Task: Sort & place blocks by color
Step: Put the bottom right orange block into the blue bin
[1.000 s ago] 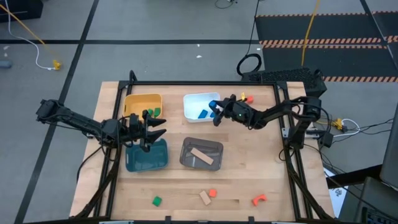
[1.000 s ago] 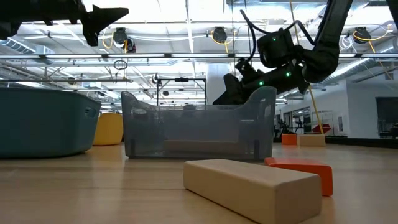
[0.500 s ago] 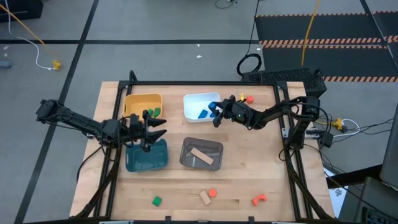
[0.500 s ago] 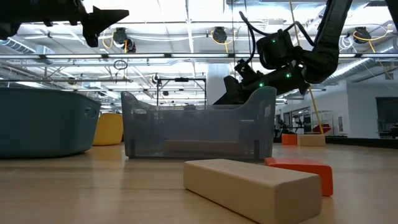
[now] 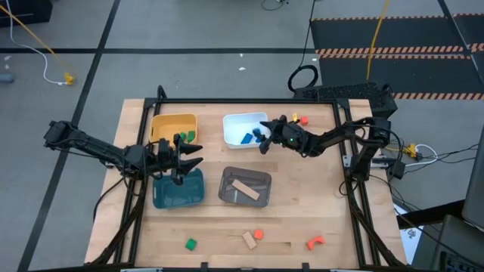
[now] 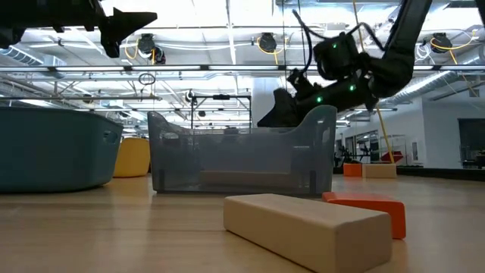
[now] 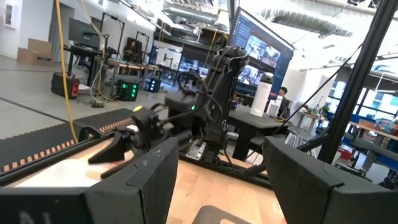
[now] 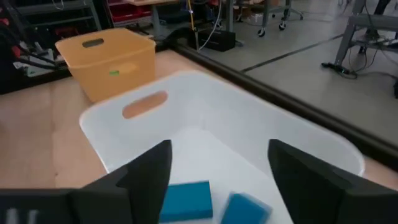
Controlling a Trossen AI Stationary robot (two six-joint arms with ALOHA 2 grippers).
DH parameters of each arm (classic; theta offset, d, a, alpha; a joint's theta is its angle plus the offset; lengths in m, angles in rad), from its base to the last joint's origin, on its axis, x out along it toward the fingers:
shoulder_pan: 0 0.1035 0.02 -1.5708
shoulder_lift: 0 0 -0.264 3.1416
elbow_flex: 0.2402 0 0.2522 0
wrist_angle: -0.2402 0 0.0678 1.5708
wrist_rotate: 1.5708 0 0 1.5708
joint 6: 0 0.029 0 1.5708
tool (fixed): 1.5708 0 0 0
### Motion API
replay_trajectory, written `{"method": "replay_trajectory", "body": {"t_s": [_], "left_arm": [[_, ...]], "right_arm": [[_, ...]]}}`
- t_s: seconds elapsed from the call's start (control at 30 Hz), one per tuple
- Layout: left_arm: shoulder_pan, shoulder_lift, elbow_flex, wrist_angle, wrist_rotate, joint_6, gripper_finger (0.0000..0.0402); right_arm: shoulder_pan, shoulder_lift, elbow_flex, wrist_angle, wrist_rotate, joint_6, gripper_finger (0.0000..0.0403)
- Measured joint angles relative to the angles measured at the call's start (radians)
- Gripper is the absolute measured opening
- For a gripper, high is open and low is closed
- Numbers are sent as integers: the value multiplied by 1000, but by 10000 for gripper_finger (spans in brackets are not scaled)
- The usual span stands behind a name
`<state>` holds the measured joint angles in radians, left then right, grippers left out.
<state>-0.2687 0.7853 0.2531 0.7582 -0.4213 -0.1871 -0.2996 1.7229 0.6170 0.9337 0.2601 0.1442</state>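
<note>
My right gripper (image 5: 264, 136) (image 8: 217, 180) stands open just above the right end of the white bin (image 5: 239, 121). Three blue blocks (image 8: 185, 200) (image 8: 245, 208) lie on that bin's floor right below its fingers. My left gripper (image 5: 182, 156) (image 7: 221, 186) hangs open and empty between the yellow bin (image 5: 168, 123), which holds green blocks (image 5: 187, 136), and the teal bin (image 5: 162, 196). A tan bar (image 5: 244, 189) lies in the grey bin (image 5: 227, 180). A green block (image 5: 190, 243), a tan block (image 5: 249, 240), an orange block (image 5: 259, 234) and an orange arch (image 5: 314, 242) lie on the table near its front edge.
Two small blocks, orange (image 5: 304, 119) and tan (image 5: 296, 115), lie at the far edge right of the white bin. The black frame rails (image 5: 242, 100) run along the table's far edge and sides. Bare wood stretches between the bins and the front blocks.
My right gripper has opened in place over the white bin. The blue block it held has dropped and now lies on the bin's floor beside the other blue blocks.
</note>
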Motion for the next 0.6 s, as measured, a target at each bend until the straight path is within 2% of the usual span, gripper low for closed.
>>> {"method": "replay_trajectory", "body": {"t_s": [0.1,0.27,0.47,0.6], "left_arm": [[0,0,0,0,0,-17,234],[-1,0,0,-11,0,-60,235],[-1,0,0,-52,0,-63,234],[-1,0,0,-54,0,-63,234]], "right_arm": [[0,-100,0,-107,44,-48,275],[-7,-333,1,-458,181,-147,270],[-42,-546,1,-953,188,-79,264],[-84,-625,1,-1169,188,-70,263]]}}
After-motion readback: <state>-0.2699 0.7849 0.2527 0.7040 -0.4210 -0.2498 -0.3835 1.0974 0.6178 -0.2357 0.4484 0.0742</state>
